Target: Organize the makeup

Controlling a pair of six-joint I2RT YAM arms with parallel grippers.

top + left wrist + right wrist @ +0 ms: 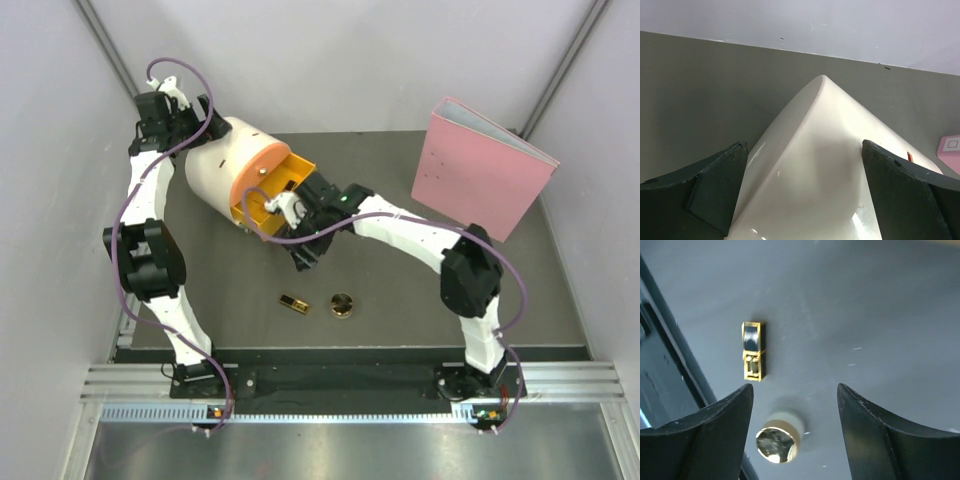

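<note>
The round gold compact (776, 442) lies at the bottom of the right wrist view, with the lipstick case (753, 351) just above it. The right gripper (795, 390) hangs open and empty. Both items look light, rigid and slick, so pinch the case across its long sides. Upper left in the top view, the left gripper (804, 145) straddles the cream drawer box (225, 170), spread wide.
</note>
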